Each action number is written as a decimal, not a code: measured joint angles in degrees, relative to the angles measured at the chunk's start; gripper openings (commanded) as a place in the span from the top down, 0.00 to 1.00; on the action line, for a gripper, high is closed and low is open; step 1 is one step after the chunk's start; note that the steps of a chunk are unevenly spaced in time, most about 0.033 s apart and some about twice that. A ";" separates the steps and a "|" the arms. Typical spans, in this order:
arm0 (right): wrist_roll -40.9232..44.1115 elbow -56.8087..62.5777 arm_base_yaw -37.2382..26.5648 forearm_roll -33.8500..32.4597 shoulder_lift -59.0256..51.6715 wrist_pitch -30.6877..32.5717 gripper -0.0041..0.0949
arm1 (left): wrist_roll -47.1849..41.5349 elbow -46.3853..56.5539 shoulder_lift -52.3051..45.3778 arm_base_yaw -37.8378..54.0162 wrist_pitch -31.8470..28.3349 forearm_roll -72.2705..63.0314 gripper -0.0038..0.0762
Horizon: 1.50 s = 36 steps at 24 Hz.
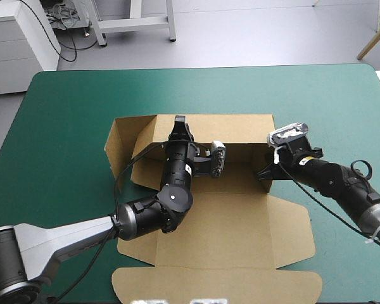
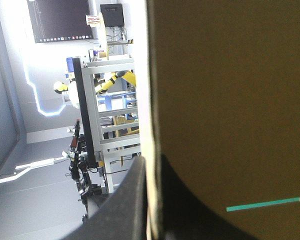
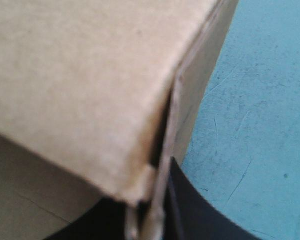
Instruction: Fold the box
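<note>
Brown box (image 1: 221, 221) at the middle of the table, its far wall raised and held in two places.
The left gripper (image 1: 179, 121) is clamped on the far wall's top edge, probably to hold it upright. The right gripper (image 1: 266, 172) pinches board at the wall's right-hand corner, likely to tuck the side flap in. The lid and near flaps lie flat toward the table's near edge. The teal-green cover (image 1: 69, 107) shows on every side of the board.

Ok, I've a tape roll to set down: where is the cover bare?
Bare teal-green cover: between the box's far wall and the table's far edge, and left of the box. Crowded: the middle, where the left gripper and right gripper pinch its walls, plus the flat lid.
</note>
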 measured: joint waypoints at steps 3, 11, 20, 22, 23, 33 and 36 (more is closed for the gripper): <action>0.05 0.02 0.00 0.00 0.00 0.00 0.98 | 0.00 0.05 0.00 0.00 -0.06 0.63 0.96; 3.58 -0.14 1.08 -3.09 0.00 0.47 0.97 | -3.64 0.10 0.81 -0.29 -4.81 4.71 0.58; 30.61 -13.37 1.77 -29.02 4.88 13.92 0.97 | -8.59 0.16 1.12 -3.67 -4.66 5.73 0.45; 32.57 -19.06 1.77 -31.35 9.63 18.04 0.97 | -8.76 0.07 1.12 -5.90 -1.92 5.55 0.45; 32.79 -21.02 1.77 -31.44 11.08 18.94 0.97 | -8.76 -0.13 1.12 -6.49 -1.16 5.55 0.45; 33.82 -34.32 1.72 -31.18 21.32 25.65 0.97 | -6.75 -4.35 1.12 -10.46 5.80 4.98 0.75; 33.89 -36.16 1.72 -30.83 21.82 28.50 0.97 | -5.36 -6.10 1.06 -10.38 9.01 4.62 0.95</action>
